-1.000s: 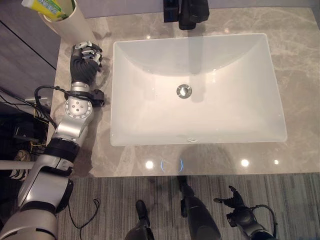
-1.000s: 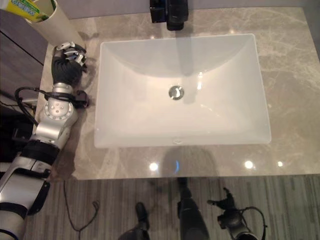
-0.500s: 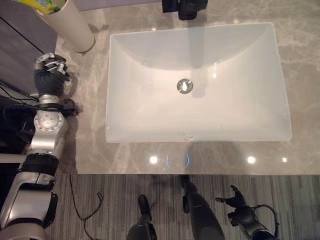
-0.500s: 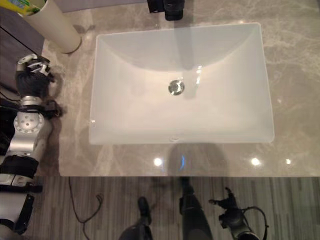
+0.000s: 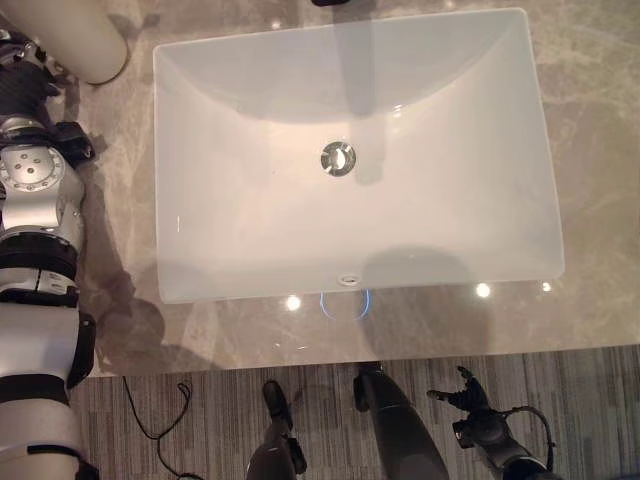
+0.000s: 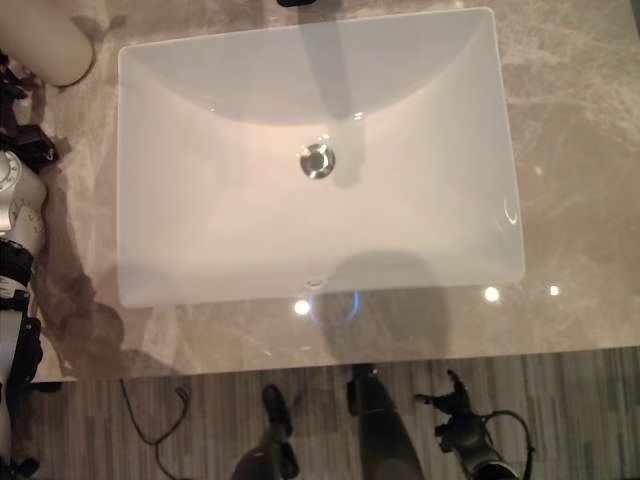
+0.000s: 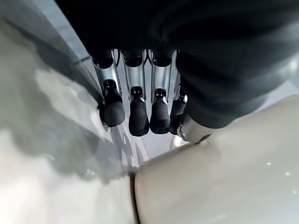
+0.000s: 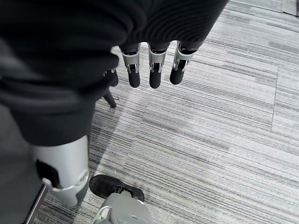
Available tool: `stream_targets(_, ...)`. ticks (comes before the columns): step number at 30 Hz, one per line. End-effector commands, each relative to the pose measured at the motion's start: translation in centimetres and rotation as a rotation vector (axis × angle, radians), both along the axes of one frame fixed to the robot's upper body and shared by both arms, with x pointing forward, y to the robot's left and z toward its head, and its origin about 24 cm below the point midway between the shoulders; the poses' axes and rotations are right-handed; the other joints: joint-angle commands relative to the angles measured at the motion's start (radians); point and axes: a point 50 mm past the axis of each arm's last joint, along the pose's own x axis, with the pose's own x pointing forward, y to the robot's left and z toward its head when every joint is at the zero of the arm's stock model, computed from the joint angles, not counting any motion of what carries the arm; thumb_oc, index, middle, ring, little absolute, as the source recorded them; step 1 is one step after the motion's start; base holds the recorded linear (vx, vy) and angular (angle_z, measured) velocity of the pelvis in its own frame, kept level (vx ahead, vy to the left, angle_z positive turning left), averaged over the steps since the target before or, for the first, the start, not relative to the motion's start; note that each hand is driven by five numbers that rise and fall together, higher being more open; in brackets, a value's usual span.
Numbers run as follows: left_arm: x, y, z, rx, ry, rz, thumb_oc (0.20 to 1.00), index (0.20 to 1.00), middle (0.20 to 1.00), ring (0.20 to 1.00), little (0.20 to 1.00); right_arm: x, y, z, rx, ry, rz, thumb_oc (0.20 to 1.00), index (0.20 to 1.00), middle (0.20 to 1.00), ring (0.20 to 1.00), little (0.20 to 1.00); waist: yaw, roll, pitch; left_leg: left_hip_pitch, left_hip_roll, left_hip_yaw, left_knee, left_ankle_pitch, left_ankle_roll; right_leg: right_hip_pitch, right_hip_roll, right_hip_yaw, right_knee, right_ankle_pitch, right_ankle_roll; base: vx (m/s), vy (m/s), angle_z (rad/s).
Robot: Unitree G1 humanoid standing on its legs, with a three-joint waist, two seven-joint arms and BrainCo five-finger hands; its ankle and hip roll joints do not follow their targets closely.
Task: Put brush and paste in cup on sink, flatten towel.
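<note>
Marble desk (image 5: 590,180) with sink (image 5: 350,150): cup (image 5: 85,40) beside left hand (image 7: 140,112), fingers relaxed, empty. Right hand (image 8: 149,70) low, slack. Towel unflattened.

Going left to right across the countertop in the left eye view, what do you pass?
Left hand at the view's left edge, beside the cream cup → white sink basin → drain in the basin's middle → bare marble counter on the right.

White sink (image 6: 200,200) in marble counter (image 6: 570,150), cup (image 6: 45,40) at far-left corner.
</note>
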Motion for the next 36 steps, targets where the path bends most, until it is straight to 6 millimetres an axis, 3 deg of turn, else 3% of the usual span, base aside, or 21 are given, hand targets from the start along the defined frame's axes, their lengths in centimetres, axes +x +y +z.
stream_targets(1,0.5,-1.4,-0.8,0.062,0.021,-0.028,0.2,0.2,0.2,0.2,0.2,-0.3,0.6,-0.3,0.019,0.0,0.006,1.0,1.0,1.0,1.0,1.0,-0.028,-0.008,0.009,0.114,-0.033,0.03,0.011,0.187,-0.032,-0.014,-0.02,0.034,0.123,-0.053,0.109,0.07,-0.027,0.06)
stream_targets(2,1.3,-3.9,-0.1,0.077,-0.022,-0.094,0.2,0.2,0.2,0.2,0.2,0.1,1.0,0.0,0.036,-0.028,0.014,1.0,1.0,1.0,1.0,1.0,-0.029,-0.005,0.009,0.117,-0.029,0.038,0.011,0.201,-0.033,-0.018,-0.01,0.034,0.121,-0.054,0.101,0.05,-0.031,0.04)
stream_targets(12,1.8,-7.1,0.6,0.097,-0.078,-0.192,0.2,0.2,0.2,0.2,0.2,0.8,1.4,0.3,0.045,-0.059,0.025,1.0,1.0,1.0,1.0,1.0,-0.033,-0.005,0.011,0.136,-0.022,0.056,0.011,0.23,-0.035,-0.006,0.013,0.045,0.102,-0.051,0.092,0.01,-0.013,-0.01)
stream_targets(26,2.3,-8.3,0.3,0.07,-0.083,-0.208,0.2,0.2,0.2,0.2,0.2,0.6,1.0,0.3,0.025,-0.045,0.021,1.0,1.0,1.0,1.0,1.0,-0.042,0.004,0.014,0.151,-0.022,0.071,0.011,0.255,-0.035,0.007,0.031,0.06,0.077,-0.05,0.08,0.0,-0.007,-0.05)
stream_targets(30,2.2,-7.2,-0.4,0.066,-0.052,-0.13,0.2,0.2,0.2,0.2,0.2,1.0,1.4,0.4,0.027,-0.055,0.037,1.0,1.0,1.0,1.0,1.0,-0.036,-0.002,0.014,0.164,-0.021,0.079,0.011,0.254,-0.03,0.022,0.041,0.072,0.064,-0.044,0.079,-0.01,-0.018,-0.1)
stream_targets(36,2.2,-5.7,-2.1,0.06,0.01,0.002,0.2,0.2,0.2,0.2,0.2,0.4,0.2,0.1,-0.018,-0.002,0.011,1.0,1.0,1.0,1.0,1.0,-0.024,0.0,0.0,0.207,-0.031,0.072,0.011,0.246,-0.017,0.077,0.025,0.07,0.043,-0.04,0.079,-0.03,0.012,-0.08)
